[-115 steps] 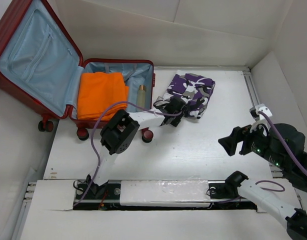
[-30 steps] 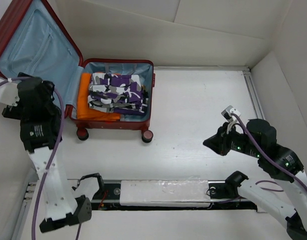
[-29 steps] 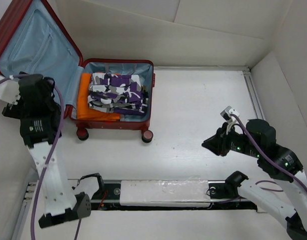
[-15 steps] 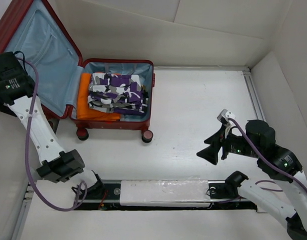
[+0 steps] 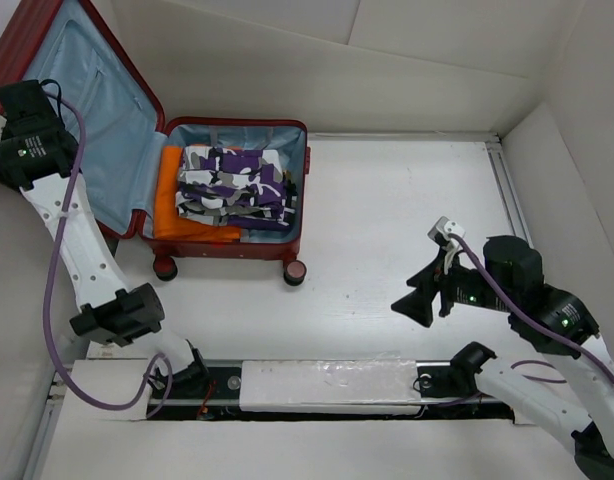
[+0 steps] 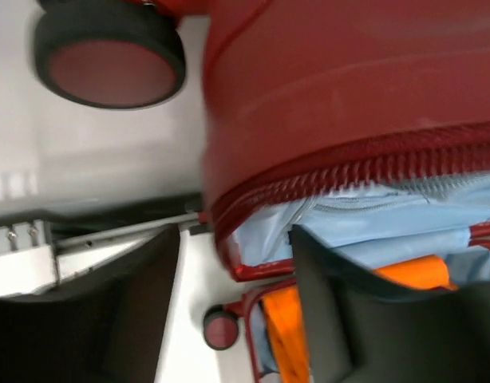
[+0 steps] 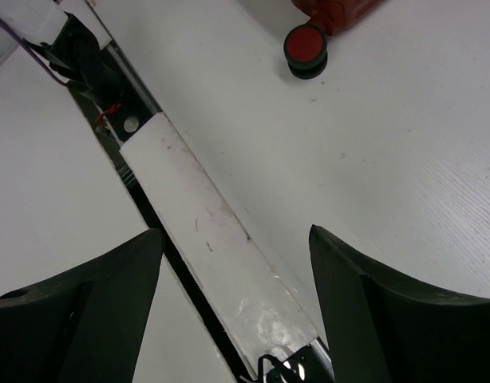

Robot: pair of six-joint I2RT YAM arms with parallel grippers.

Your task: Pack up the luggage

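The dark red luggage [image 5: 292, 215] lies open at the table's back left. Its lid [image 5: 77, 100] leans up and shows light blue lining. An orange cloth [image 5: 167, 190] and a purple camouflage cloth [image 5: 232, 185] lie in the base. My left gripper [image 5: 22, 150] is at the lid's outer left edge. In the left wrist view it [image 6: 233, 239] is open, with the lid's zipped rim [image 6: 253, 199] between the fingers [image 6: 117, 311]. My right gripper [image 5: 419, 290] is open and empty above the table, right of the luggage [image 7: 333, 9].
A white rail strip [image 5: 317, 385] runs along the near edge between the arm bases. It also shows in the right wrist view [image 7: 205, 231]. A luggage wheel [image 7: 307, 46] stands on the table. White walls enclose the table at the back and right.
The camouflage cloth went from the table into the luggage. My left arm swung from the table up to the lid's left edge. My right gripper shifted slightly left.
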